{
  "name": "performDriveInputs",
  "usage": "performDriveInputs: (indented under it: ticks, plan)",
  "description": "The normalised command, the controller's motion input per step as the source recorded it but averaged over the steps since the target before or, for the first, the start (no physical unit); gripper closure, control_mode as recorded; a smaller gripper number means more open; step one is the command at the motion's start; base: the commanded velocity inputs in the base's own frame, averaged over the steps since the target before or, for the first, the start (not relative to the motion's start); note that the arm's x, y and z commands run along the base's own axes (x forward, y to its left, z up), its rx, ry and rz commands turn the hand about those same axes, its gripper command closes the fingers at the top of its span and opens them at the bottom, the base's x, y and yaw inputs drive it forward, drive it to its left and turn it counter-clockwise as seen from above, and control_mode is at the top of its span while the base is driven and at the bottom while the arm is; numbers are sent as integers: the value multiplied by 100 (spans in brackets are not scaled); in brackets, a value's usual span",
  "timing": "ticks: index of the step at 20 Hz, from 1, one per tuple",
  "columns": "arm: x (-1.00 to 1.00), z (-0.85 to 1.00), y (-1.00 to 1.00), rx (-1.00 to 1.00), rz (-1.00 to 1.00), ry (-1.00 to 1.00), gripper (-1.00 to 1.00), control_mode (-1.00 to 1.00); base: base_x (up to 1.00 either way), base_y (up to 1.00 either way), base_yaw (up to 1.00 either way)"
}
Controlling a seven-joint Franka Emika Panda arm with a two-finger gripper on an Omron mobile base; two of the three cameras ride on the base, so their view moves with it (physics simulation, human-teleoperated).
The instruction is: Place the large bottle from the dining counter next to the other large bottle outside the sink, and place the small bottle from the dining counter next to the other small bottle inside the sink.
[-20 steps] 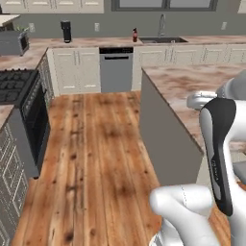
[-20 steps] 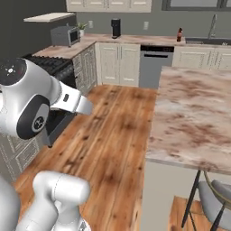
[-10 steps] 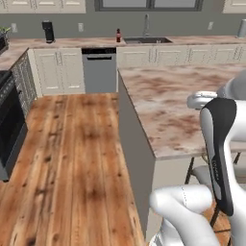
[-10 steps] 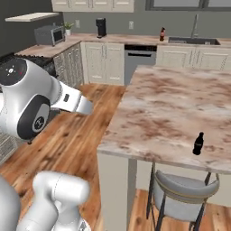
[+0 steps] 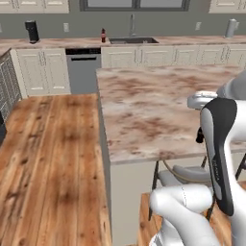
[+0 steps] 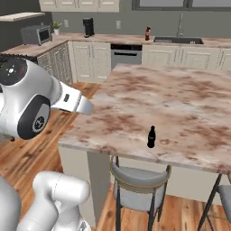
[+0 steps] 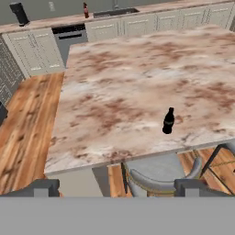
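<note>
The small black bottle (image 7: 168, 121) stands upright right of centre in the hand view, near the surface's (image 7: 119, 87) front edge, above a grey stool (image 7: 160, 176). Slim, glossy and narrow-necked, it would probably topple off that edge under a sideways nudge. The tool (image 7: 117, 188), at the frame's bottom, is spread wide and empty. The marble is smooth, mottled beige. The pinkish bottle (image 7: 85, 9) waits upper left beside the sink (image 7: 120, 12).

No readable text, label or number anywhere.
</note>
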Motion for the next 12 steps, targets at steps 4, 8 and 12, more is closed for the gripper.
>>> performDriveInputs:
  ticks: [4,8,12]
  plan:
    - [0,0,0,0,0,0,-100,100,0,-71,0]
    - [0,0,0,0,0,0,-100,100,0,-62,0]
    - [0,0,0,0,0,0,-100,100,20,-40,0]
